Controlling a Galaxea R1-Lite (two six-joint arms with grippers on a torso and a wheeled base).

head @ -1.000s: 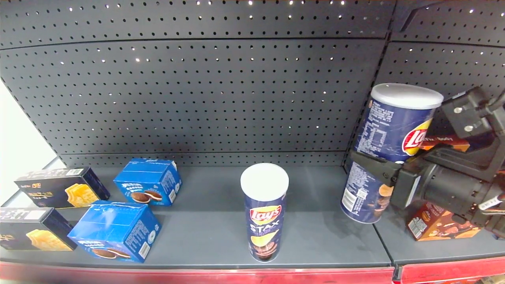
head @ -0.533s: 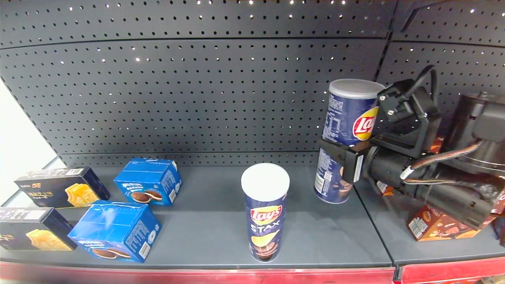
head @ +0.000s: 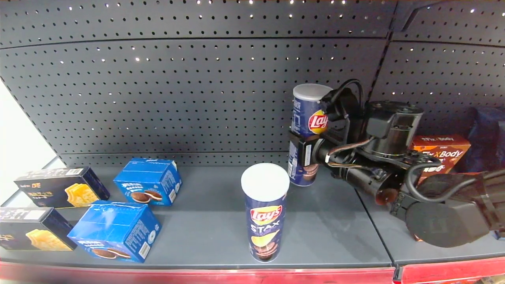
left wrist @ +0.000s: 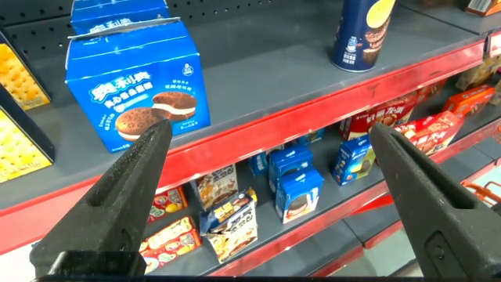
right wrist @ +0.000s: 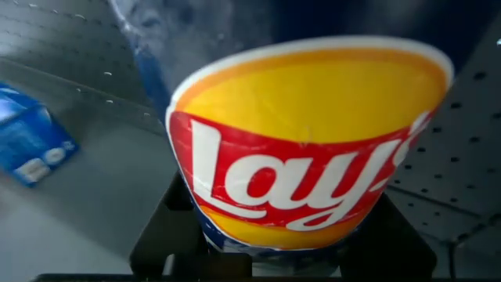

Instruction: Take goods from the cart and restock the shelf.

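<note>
At shelf rear, right gripper [head: 302, 153] fingers were clamped on the mid-body of a dark-blue cylindrical chip can with grey lid [head: 309, 118]. Can was roughly upright, close to the perforated back panel [head: 177, 98], base low over the grey metal shelf [head: 335, 228]; couldn't tell if it touched. Second dark-blue can with white lid [head: 265, 213] stood upright near the front edge, forward-left of the held one, apart from it. Left gripper [left wrist: 269, 129] hung out in front of the shelf, fingers spread wide, empty. Two blue biscuit boxes [head: 148, 181] and two black wafer boxes [head: 61, 187] lay further left. Orange carton [head: 446, 148] sat right of the arm.
</note>
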